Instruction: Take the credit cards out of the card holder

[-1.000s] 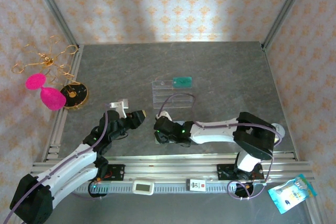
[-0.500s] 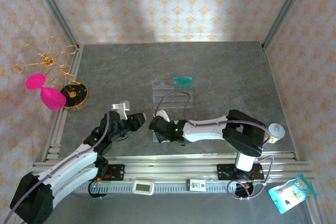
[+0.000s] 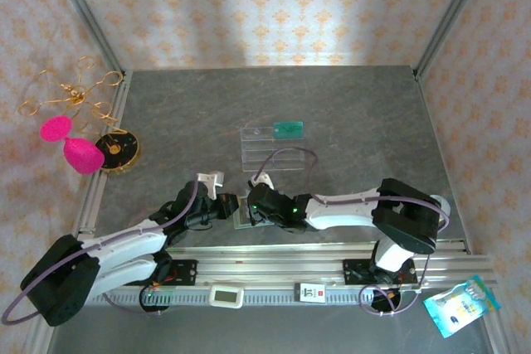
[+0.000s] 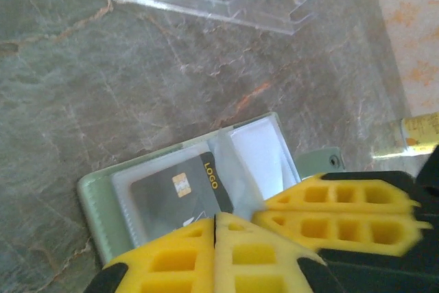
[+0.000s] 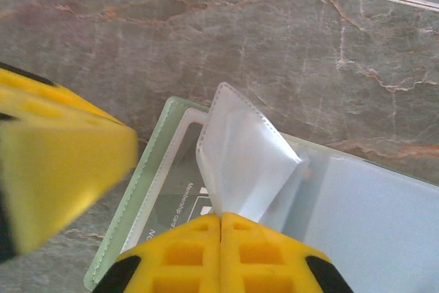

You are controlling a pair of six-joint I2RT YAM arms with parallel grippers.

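Left tool is closed, its yellow fingers meeting over the near edge of the black card; whether it pinches the card is unclear. Right tool is closed, pinching a clear sleeve lifted from the open green holder. The holder lies flat on the desk near the arms, with the card still inside. Beyond sits a clear tray.
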